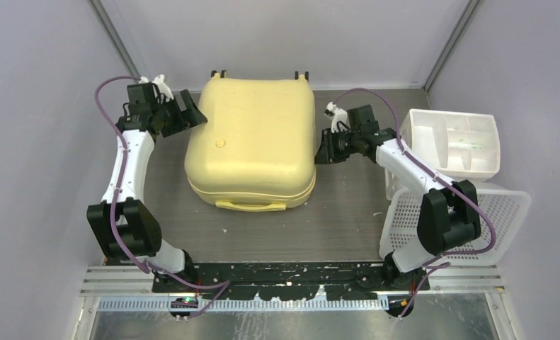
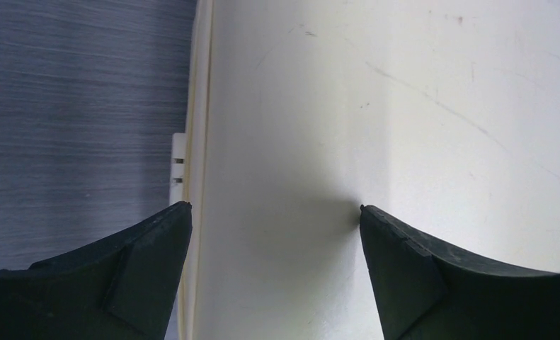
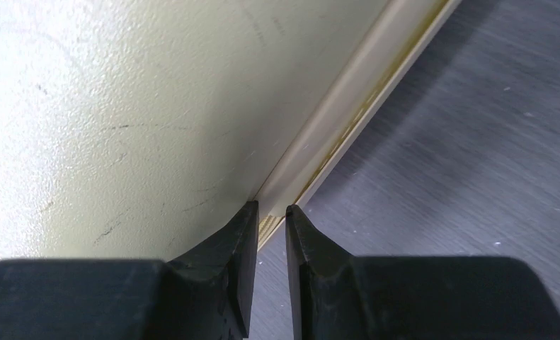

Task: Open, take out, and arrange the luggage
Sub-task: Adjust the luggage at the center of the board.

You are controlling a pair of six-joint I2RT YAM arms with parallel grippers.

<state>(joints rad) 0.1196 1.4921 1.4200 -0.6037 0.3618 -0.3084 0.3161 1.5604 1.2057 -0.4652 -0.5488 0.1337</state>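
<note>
Left gripper [image 2: 273,209]: fingers [image 2: 142,255] are spread wide. One tip is seen over the table [image 1: 347,212], the other over the pale shell of the luggage [image 1: 252,134], so the left side seam is straddled. Whether either tip touches the shell cannot be told from the wrist view. A small white tab is noted on the seam just ahead of the tip on the table side.

Right gripper [image 3: 271,207]: fingers [image 3: 234,262] are drawn nearly together, with only a narrow slit left. The seam lip on the right side of the luggage runs into that slit and passes beneath the tips, not pinched between them. Scuff marks are seen on the shell beside them.

The luggage is laid flat at the middle of the table, lid shut. Its handle [image 1: 250,206] is turned to the near side and its wheels [image 1: 219,73] are at the far edge. A round button [image 1: 220,142] is seen on the lid. The left arm is reached to its far-left corner and the right arm to its right side.

A white drawer bin [image 1: 427,138] is set at the right, well apart from the luggage. A white perforated basket [image 1: 507,195] is placed just near of the bin, partly behind the right arm.
</note>
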